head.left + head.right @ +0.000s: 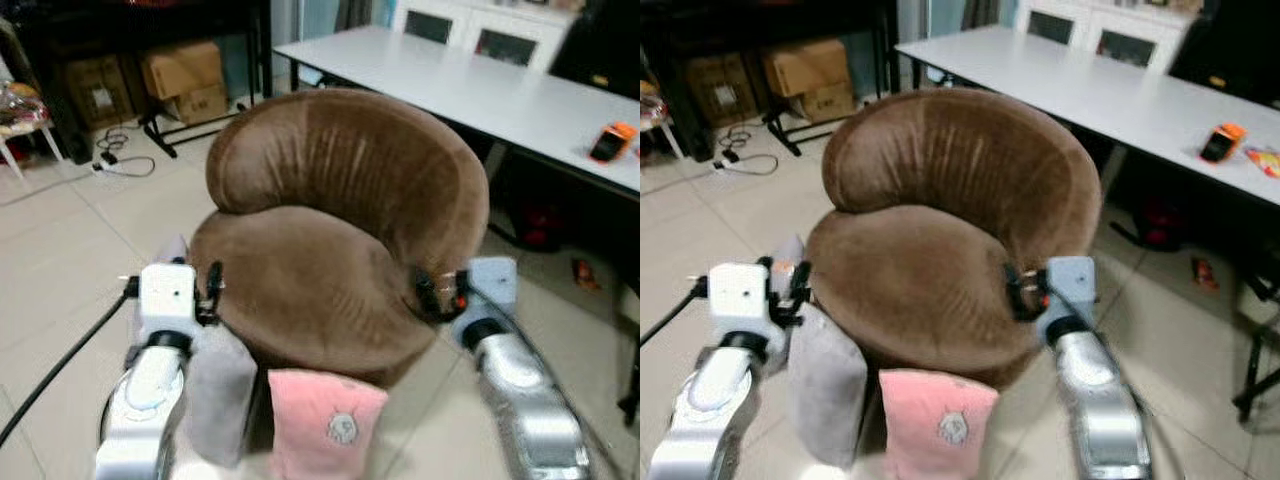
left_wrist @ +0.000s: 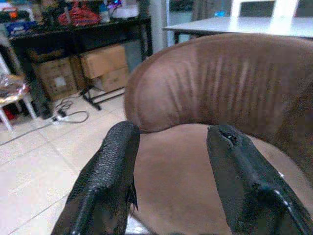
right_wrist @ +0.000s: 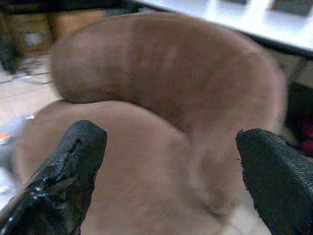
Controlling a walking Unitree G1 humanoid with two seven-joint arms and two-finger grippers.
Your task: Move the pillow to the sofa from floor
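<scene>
One white table (image 1: 480,85) runs across the room from 12 toward 3 o'clock, behind one round brown sofa (image 1: 340,230) that sits in the middle of the tiled floor (image 1: 60,250). The sofa's seat has nothing on it.

Three pillows stand on the floor against the sofa, at about 6 to 8 o'clock: two grey pillows (image 1: 827,385) and, a small gap to their right, a pink pillow (image 1: 322,425) with a small pale figure on its face. None is gripped.

Two cardboard boxes (image 1: 185,80) sit stacked under a dark shelf at 11 o'clock, with one more box to their left.

The left gripper (image 1: 212,292) is held at the sofa's edge at 8 o'clock, just above the grey pillows. The right gripper (image 1: 428,296) is at the sofa's edge at 4 o'clock. In each wrist view the two black fingers stand well apart with nothing between them but the sofa beyond: left fingers (image 2: 105,181), right fingers (image 3: 68,171).

One orange gadget (image 1: 612,141) lies on the table at 2 o'clock. The right eye view adds a scrap of coloured paper (image 1: 1265,160) beside it. The left wrist view shows a white power strip (image 2: 61,113) on the floor near the boxes.
</scene>
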